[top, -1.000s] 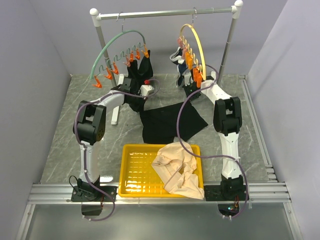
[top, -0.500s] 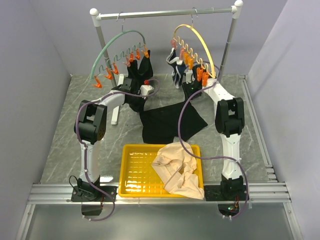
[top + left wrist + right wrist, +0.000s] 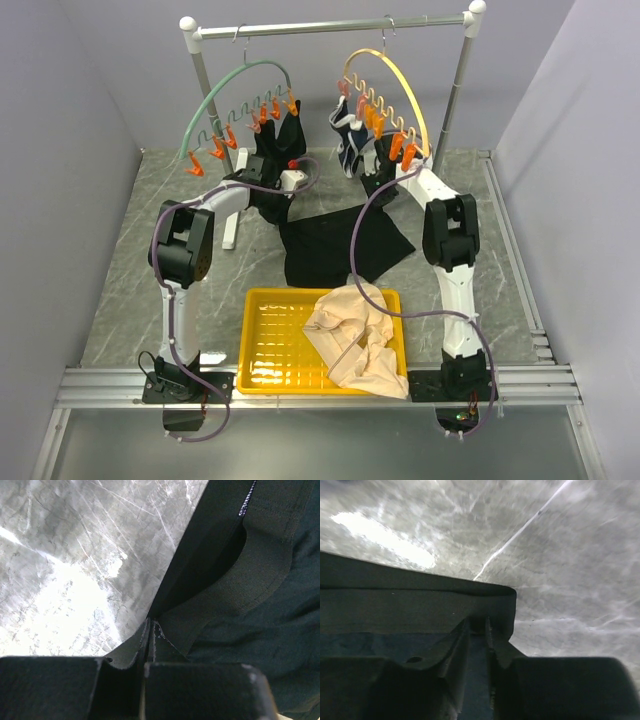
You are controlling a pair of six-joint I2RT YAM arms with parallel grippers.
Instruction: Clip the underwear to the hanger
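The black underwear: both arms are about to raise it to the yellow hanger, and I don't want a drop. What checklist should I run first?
1. Hold of the left gripper on the underwear: ok, fabric is pinched between its fingers.
2. Hold of the right gripper: not ok yet, its fingers are still closing on a dark hem.
3. Underwear lifted off the table: not ok, its middle lies on it.
4. Free orange clips on the hanger: ok, the lower ones look bare.
5. Whether those clips are open: cannot tell.

black underwear (image 3: pixel 340 245), pale yellow hanger (image 3: pixel 412 97), orange clips (image 3: pixel 408 155)
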